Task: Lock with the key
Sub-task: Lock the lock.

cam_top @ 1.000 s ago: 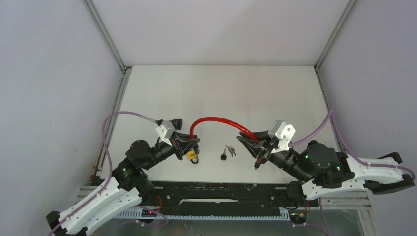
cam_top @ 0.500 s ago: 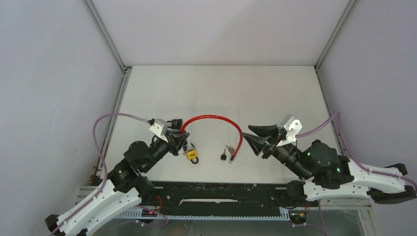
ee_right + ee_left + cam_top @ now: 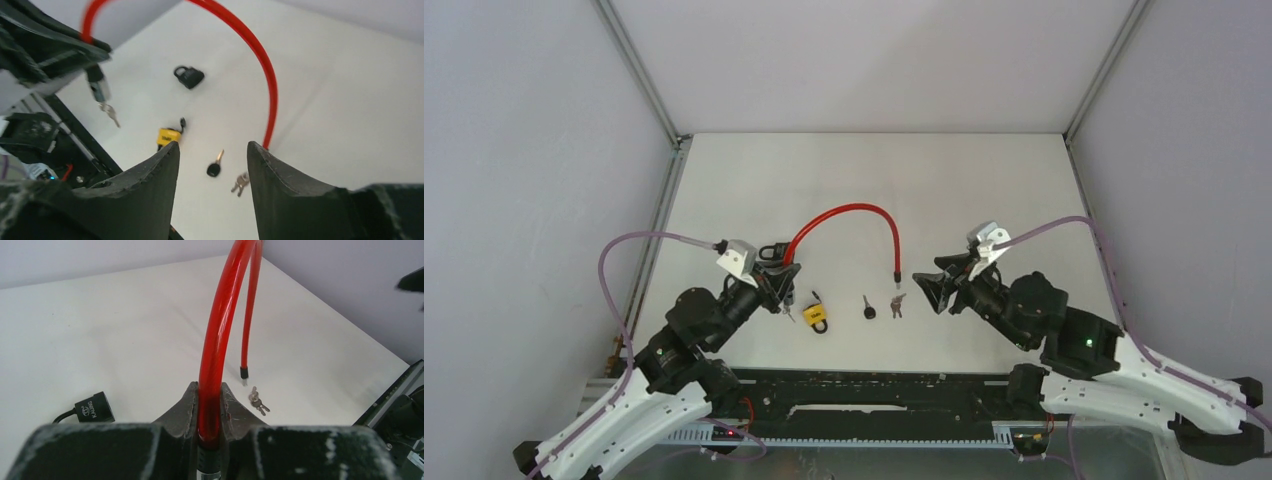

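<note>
**Loose cable end and flat keys are our chief worries**

Our left claw [image 3: 209,405] is clamped on the red cable lock [image 3: 220,325] near one end. The cable arches up and over, and its free tip [image 3: 243,374] comes down just beside the small keys [image 3: 258,402] on the counter [image 3: 984,190]. Our right claw [image 3: 212,146] has its jaws apart with nothing between them, and it is aimed at the black-headed key [image 3: 215,167] and those small keys.

We see three risks:

- **Springy cable:** it is gripped at one end only, so any turn of the left wrist could swing the tip and scatter the keys.
- **Flat keys:** they lie flat and thin, so a pinch may skid them along the counter instead of lifting them.
- **Wrong key:** several are about, and another key [image 3: 111,116] dangles below the left claw, so we might pick one that does not fit.

The yellow padlock [image 3: 167,136] and the black padlock [image 3: 94,407] lie nearby and could get knocked.

The black padlock carries a white logo and lettering, roughly "KAIJNG", though we are unsure of it. The yellow one bears dark print too small to read.
</note>
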Available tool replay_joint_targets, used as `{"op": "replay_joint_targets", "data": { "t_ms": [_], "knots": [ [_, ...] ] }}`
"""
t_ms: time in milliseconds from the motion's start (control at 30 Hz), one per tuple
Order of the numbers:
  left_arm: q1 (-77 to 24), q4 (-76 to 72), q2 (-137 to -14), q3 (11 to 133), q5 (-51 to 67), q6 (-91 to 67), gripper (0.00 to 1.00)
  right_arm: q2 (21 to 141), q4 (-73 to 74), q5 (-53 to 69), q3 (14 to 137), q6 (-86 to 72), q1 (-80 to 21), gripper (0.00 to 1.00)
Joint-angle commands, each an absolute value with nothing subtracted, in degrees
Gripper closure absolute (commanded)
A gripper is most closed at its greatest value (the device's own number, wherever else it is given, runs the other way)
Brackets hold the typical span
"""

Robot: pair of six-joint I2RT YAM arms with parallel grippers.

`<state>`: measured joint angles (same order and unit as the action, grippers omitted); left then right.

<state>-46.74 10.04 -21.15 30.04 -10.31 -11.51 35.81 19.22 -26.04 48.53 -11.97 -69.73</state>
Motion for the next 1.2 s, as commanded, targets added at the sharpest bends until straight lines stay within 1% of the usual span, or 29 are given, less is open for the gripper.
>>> {"op": "replay_joint_targets", "data": {
  "t_ms": [0,167,267,400,500,733,900,1167],
  "knots": [
    [-46.6,4.7,-19.8,34.2,-8.8,-9.2,1.0,37.2,17.0,-16.0,43.1,-19.5,-59.9,0.44],
    [-46.6,3.7,-19.1,33.8,-7.1,-8.3,1.0,39.4,3.6,-1.4,33.6,-19.5,-47.7,0.41],
    [-46.6,3.8,-19.0,33.7,-6.8,-8.2,1.0,41.8,-3.7,3.7,29.8,-17.0,-44.4,0.4],
    [-46.6,3.8,-18.8,33.6,-6.4,-8.1,1.0,46.1,-8.4,9.2,27.3,-17.3,-40.8,0.39],
    [-46.6,3.4,-18.6,33.2,-5.8,-8.0,1.0,49.5,-13.5,11.4,24.7,-18.6,-39.3,0.4],
    [-46.5,2.2,-18.5,32.7,-4.0,-7.3,1.0,57.5,-24.9,11.7,20.5,-21.1,-35.5,0.49],
    [-46.6,2.0,-18.7,32.5,-3.5,-7.3,1.0,62.4,-29.5,13.1,20.3,-21.6,-33.9,0.54],
    [-46.6,1.8,-18.3,31.9,-3.2,-7.5,1.0,65.6,-34.2,14.6,20.4,-22.0,-33.3,0.58]
  ]
}}
